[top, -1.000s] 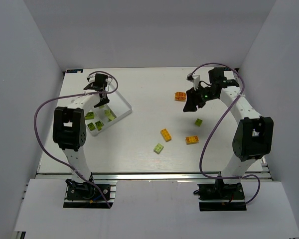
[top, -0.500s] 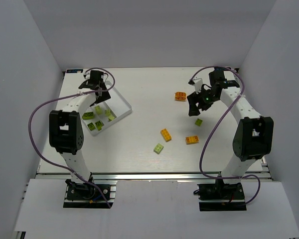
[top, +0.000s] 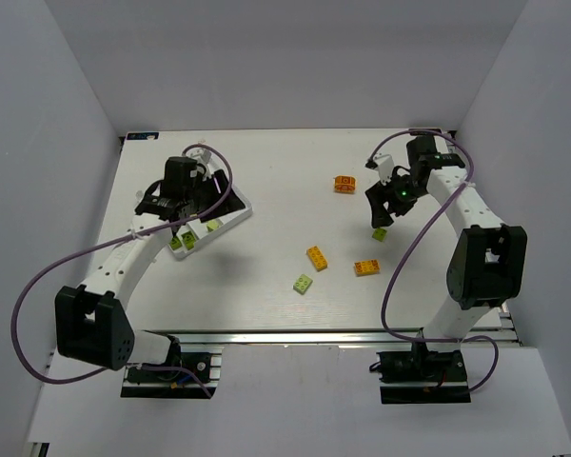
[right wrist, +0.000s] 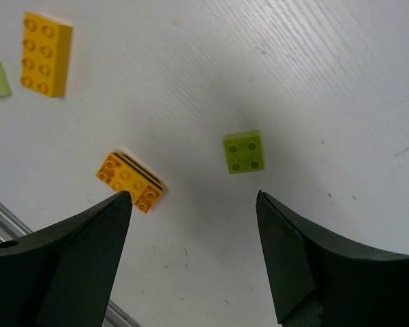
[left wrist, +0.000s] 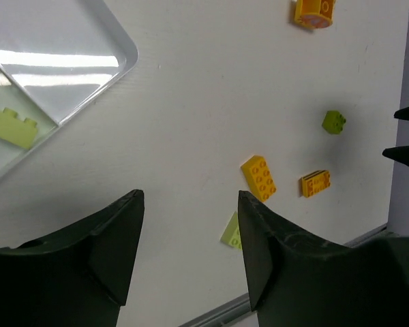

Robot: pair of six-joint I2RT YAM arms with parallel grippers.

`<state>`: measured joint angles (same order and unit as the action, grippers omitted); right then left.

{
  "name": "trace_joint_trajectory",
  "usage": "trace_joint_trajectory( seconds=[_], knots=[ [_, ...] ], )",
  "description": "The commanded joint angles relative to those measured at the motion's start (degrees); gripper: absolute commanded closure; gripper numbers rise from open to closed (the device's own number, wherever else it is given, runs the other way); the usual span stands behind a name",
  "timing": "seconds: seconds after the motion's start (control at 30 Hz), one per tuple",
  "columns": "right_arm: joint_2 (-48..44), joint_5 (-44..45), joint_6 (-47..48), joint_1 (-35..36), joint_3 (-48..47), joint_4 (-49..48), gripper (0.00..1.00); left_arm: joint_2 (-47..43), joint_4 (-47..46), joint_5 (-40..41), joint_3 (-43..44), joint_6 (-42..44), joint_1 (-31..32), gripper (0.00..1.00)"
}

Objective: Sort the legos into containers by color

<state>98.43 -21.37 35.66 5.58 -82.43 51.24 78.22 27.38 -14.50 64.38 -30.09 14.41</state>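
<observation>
**While lime bricks already lie in the tray, both grippers stand empty over the loose pieces**

At the left of the overhead view the white tray [top: 236,215] sits slanted on the surface [top: 266,162], with lime green bricks [top: 176,243] inside it. Which compartment each one occupies is hard to tell from there. In the upper left of the left wrist view, one lime brick [left wrist: 12,127] lies beyond a low divider [left wrist: 34,102]. The corner compartment beside it shows no brick in the part seen, so it is probably meant for another colour. The left gripper [left wrist: 189,204] hangs just off that tray corner. Its jaws are partway apart with only bare surface between them, so it looks free to fetch another piece.

Toward the middle lie a loose lime brick [top: 304,283], a plain orange brick [top: 316,258] and an orange brick with a dark stripe [top: 366,268], each apart from the others. A further orange piece [top: 344,184] rests higher in the frame. None of these is in the tray yet.

At the right, the right gripper [right wrist: 192,197] is poised over the darker green brick [right wrist: 245,152], jaws spread wide and holding nothing. In its wrist view the brick sits flat, studs up, ahead of the fingertips and nearer the right-hand finger, touching neither. The pose reads as lining up for a descent, and a small sideways shift would centre the brick in the gap.
</observation>
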Motion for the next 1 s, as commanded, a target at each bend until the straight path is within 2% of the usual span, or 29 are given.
trace_joint_trajectory(
  seconds=[0.0,0.07,0.2,0.33,0.5,0.67,0.83,0.97],
  knots=[
    [-1.8,-8.2,4.7,0.5,-1.9,4.4,0.21,-5.2,1.7,-3.4,-2.4,0.1,-0.6,0.32],
    [-1.5,-6.9,3.7,1.3,-1.2,3.3,0.22,-6.2,0.6,-5.1,-4.1,-0.6,0.1,0.32],
    [0.0,4.4,1.6,1.3,1.5,-0.4,0.23,-8.9,-1.6,-6.5,-9.4,-3.5,1.3,0.30],
    [0.0,8.4,2.2,1.1,4.5,-2.5,0.23,-11.3,-2.8,-6.3,-13.0,-5.7,2.5,0.30],
    [2.3,9.4,3.9,1.4,5.9,-4.6,0.22,-11.3,-1.3,-5.6,-12.3,-5.5,3.2,0.29],
    [7.9,8.7,4.9,1.5,2.2,-5.3,0.23,-11.2,0.0,-4.4,-11.1,-5.6,3.2,0.29],
    [12.1,9.2,6.1,2.1,2.1,-6.0,0.26,-13.5,0.5,-3.1,-11.6,-6.4,3.2,0.28],
    [12.7,11.1,6.0,2.3,3.9,-10.5,0.28,-15.6,1.6,-2.0,-11.8,-6.6,3.2,0.28]
  ],
)
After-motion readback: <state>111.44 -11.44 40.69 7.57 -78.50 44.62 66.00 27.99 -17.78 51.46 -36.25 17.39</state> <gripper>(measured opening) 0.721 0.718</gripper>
